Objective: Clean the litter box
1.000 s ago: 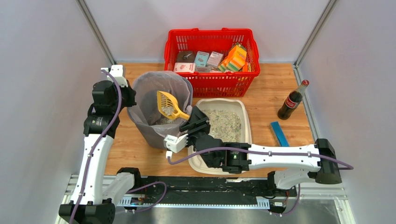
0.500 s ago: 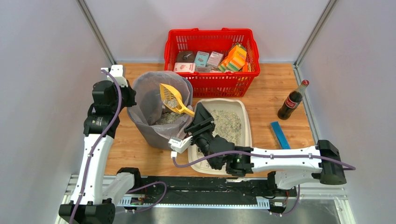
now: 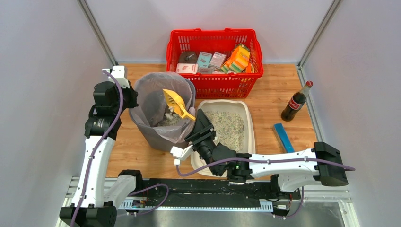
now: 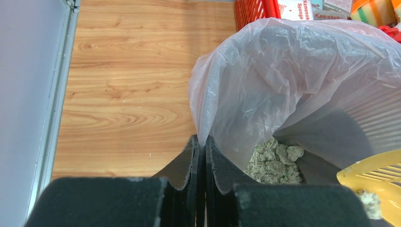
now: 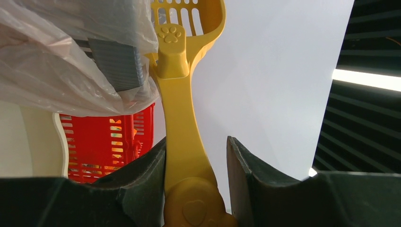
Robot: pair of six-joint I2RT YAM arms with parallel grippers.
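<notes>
One wooden table (image 3: 279, 80) carries all items. The red mesh basket (image 3: 213, 31) stands at the far edge, filled with small boxed goods. In front of it on the left stands the grey bin (image 3: 156, 137), lined with a clear bag (image 4: 302, 71); grey-green clumps (image 4: 276, 161) lie at the bottom of the bag.

The litter box (image 3: 227, 101) lies just right of the bin and near the basket, with its long axis running toward the arm bases. Grey-white granules (image 3: 231, 125) cover its floor (the near end is hidden under the right arm).

The left gripper (image 4: 201, 142) is at the left rim of the bin. Its fingers are pressed together, pinching the edge of the bag.

The right gripper (image 5: 196, 140) is clamped on the butt end of the yellow scoop (image 3: 176, 103). The slotted scoop head is tilted over the bin opening.

A cola bottle (image 3: 296, 101) stands upright to the right, well apart from the litter box. A flat blue bar (image 3: 283, 135) lies near it.
</notes>
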